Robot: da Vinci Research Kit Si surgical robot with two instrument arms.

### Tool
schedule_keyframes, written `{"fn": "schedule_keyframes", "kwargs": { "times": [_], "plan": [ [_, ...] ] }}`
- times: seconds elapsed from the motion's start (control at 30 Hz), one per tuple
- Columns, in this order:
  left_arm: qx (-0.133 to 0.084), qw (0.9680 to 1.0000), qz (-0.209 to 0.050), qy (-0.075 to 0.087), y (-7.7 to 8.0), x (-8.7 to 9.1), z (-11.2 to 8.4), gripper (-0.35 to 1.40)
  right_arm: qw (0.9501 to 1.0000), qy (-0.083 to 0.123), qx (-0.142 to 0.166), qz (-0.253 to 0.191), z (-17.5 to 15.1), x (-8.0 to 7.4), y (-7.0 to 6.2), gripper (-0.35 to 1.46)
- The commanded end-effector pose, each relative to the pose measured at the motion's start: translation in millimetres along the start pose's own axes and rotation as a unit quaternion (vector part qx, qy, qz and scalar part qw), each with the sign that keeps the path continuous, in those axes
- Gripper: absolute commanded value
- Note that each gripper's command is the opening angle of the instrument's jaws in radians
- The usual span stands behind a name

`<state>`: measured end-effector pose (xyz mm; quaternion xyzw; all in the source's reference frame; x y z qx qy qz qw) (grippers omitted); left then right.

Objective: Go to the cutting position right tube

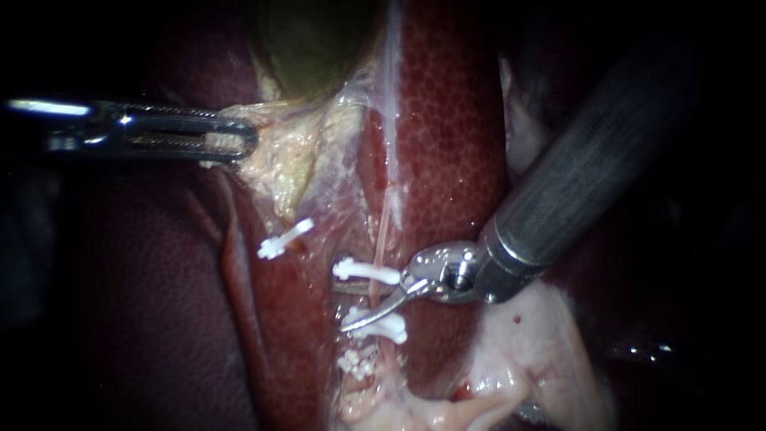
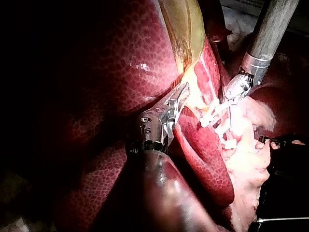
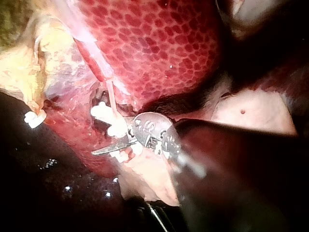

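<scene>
The right tube is a thin pink strand running down the liver's edge. It carries two white clips, an upper clip and a lower clip. My right instrument comes in from the upper right. Its curved blades stand open across the tube, between those two clips, and the right wrist view shows the same. My left instrument is shut on the yellowish gallbladder tissue at upper left, as the left wrist view also shows. Further left, another white clip sits on a separate strand.
Pale fatty tissue lies below the right instrument's shaft. A further white clip sits lower on the tube, close under the blades. Dark liver fills the left side.
</scene>
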<state>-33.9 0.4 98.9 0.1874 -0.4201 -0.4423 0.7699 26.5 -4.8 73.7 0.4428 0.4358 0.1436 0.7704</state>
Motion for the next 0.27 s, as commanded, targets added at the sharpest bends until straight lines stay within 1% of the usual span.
{"fn": "schedule_keyframes", "kwargs": {
  "times": [0.03,0.27],
  "plan": [
    [0.0,1.0,0.0,0.0,0.0,0.0,0.0,-0.35,1.0,0.0,0.0,0.0,0.0,-0.1,0.0,1.01],
    [0.0,1.0,0.0,0.0,0.0,0.0,0.0,-0.35,1.0,-0.001,0.001,0.002,0.0,-0.2,0.1,1.01]
  ]
}}
